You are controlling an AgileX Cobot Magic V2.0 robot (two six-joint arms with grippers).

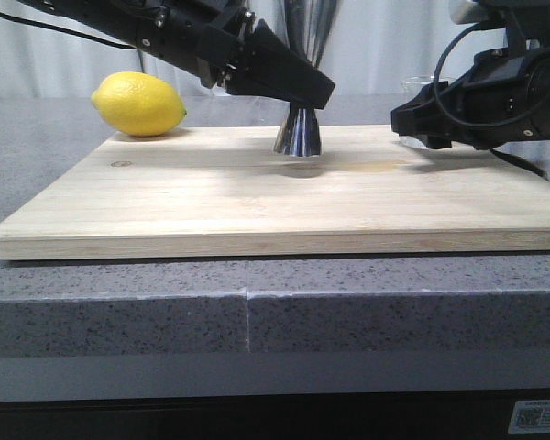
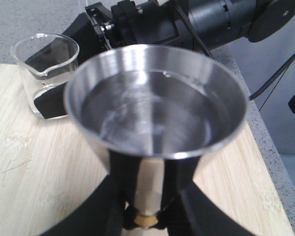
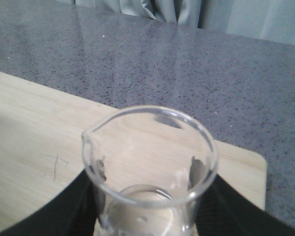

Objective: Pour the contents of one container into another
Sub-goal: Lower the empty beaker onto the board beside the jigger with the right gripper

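The steel hourglass jigger (image 1: 299, 134) is held upright just above the wooden board (image 1: 211, 197). My left gripper (image 1: 313, 92) is shut on its narrow waist. In the left wrist view the jigger's top cup (image 2: 157, 110) holds clear liquid, and the gold band (image 2: 146, 219) sits between the black fingers (image 2: 96, 206). The clear glass beaker (image 3: 150, 162) stands upright near the board's far right corner with my right gripper (image 3: 150, 216) shut around it. It also shows as the beaker (image 2: 45, 73) in the left wrist view and the beaker (image 1: 420, 88) behind my right gripper (image 1: 414, 119) in the front view.
A yellow lemon (image 1: 139, 104) lies at the board's far left corner. Grey stone countertop (image 1: 257, 321) surrounds the board, with a curtain behind. The right arm's cable (image 1: 532, 170) trails over the board's right edge.
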